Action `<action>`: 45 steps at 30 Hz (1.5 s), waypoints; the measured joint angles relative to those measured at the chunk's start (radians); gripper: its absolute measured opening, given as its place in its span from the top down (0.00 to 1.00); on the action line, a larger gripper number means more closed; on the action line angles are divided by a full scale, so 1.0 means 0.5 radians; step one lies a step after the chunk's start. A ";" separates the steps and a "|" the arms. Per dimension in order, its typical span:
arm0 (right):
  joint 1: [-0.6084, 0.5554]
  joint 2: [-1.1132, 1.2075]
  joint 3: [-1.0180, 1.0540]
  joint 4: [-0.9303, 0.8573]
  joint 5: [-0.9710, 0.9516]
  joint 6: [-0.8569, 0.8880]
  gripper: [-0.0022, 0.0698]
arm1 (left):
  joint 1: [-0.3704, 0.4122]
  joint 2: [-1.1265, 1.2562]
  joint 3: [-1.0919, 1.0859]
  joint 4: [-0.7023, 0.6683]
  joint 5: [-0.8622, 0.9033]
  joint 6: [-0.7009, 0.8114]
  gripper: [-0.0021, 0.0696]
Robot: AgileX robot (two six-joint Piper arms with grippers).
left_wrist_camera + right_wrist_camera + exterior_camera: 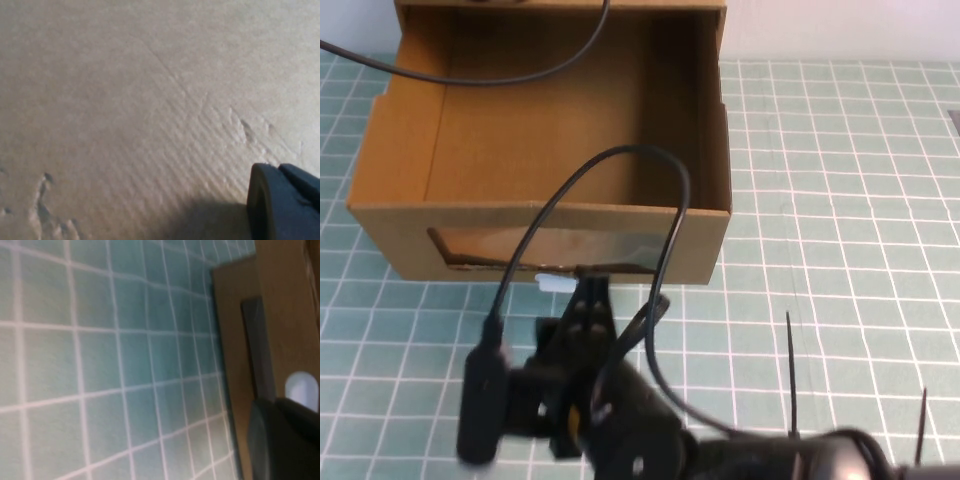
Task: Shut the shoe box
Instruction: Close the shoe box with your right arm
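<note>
The shoe box [390, 235] is a brown cardboard drawer pulled out toward me, open on top and empty. Its front has a clear window [550, 248] with a small white pull tab [555, 282] below it. My right gripper [590, 292] is at the front wall beside the tab, fingers together and holding nothing. The right wrist view shows the box front [235, 365], the tab [301, 387] and my right gripper [285, 440] close to them. My left gripper [285, 200] is out of the high view; its wrist view shows two fingers together against plain cardboard [125, 100].
The box stands on a green mat with a white grid [840, 200]. Black cables [665, 240] loop over the drawer and its front. Two thin black rods [790, 370] stick up at the lower right. The outer sleeve [560, 5] is at the far edge.
</note>
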State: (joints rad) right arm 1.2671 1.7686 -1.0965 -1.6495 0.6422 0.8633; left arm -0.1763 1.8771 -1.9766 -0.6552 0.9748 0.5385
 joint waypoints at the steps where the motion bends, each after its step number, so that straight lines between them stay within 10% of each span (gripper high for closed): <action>1: -0.030 0.015 -0.010 0.000 0.005 0.014 0.99 | 0.000 0.000 0.000 0.000 0.000 0.000 0.98; 45: -0.646 0.449 -0.956 0.219 -0.556 -0.054 0.99 | 0.000 0.003 0.000 -0.042 0.005 0.005 0.98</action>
State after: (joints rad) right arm 0.9441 1.9929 -1.5742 -1.5399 0.3640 0.8364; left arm -0.1763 1.8785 -1.9766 -0.6761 0.9775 0.5408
